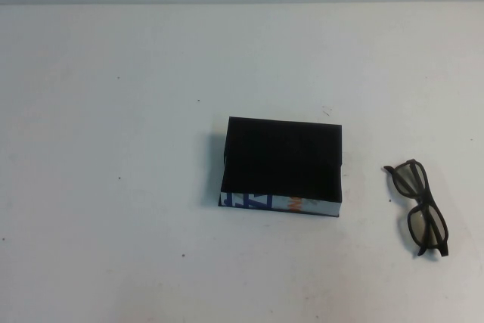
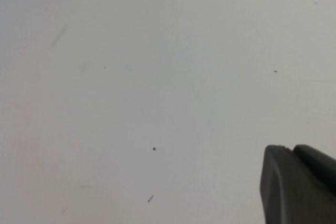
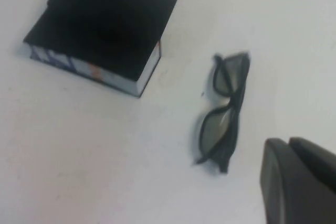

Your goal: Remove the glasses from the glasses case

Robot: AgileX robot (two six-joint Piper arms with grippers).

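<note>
The glasses case (image 1: 283, 160) is a low black box with a white strip bearing blue letters and an orange mark along its near side. It stands at the table's middle, and its black inside looks empty. The glasses (image 1: 421, 206), dark-framed and folded, lie on the table to the case's right, apart from it. Both also show in the right wrist view: case (image 3: 105, 19), glasses (image 3: 223, 108). My right gripper (image 3: 286, 141) is shut and empty, hanging above the table near the glasses. My left gripper (image 2: 290, 149) is shut and empty over bare table. Neither arm shows in the high view.
The white table (image 1: 113, 111) carries a few small dark specks. A pale wall runs along its far edge.
</note>
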